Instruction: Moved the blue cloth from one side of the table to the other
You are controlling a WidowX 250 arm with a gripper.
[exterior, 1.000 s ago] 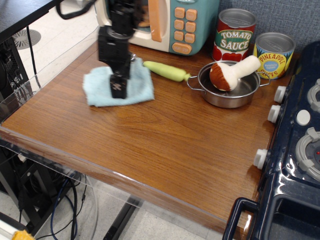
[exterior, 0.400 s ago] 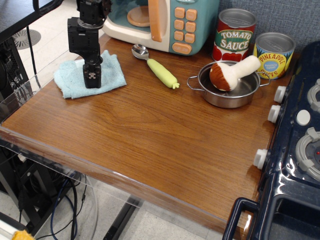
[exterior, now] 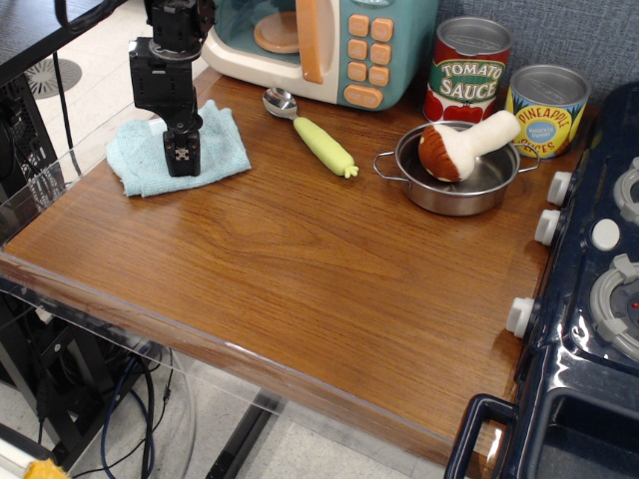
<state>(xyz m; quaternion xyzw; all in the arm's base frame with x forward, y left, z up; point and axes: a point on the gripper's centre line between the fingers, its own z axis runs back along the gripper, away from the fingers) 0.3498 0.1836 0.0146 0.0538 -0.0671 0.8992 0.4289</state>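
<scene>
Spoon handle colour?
Light yellow-green; the spoon has a silver bowl. Shows in the observation.image view.

**Bright, even, sharp**

Lit evenly from overhead, bright throughout. Soft sheen across the glossy table (exterior: 329, 269), strongest near its right edge. Small highlights on the steel pot (exterior: 454, 185) and the two cans' lids. Only faint, short shadows under objects. Sharp focus everywhere, no motion blur, no noticeable edge distortion.
</scene>
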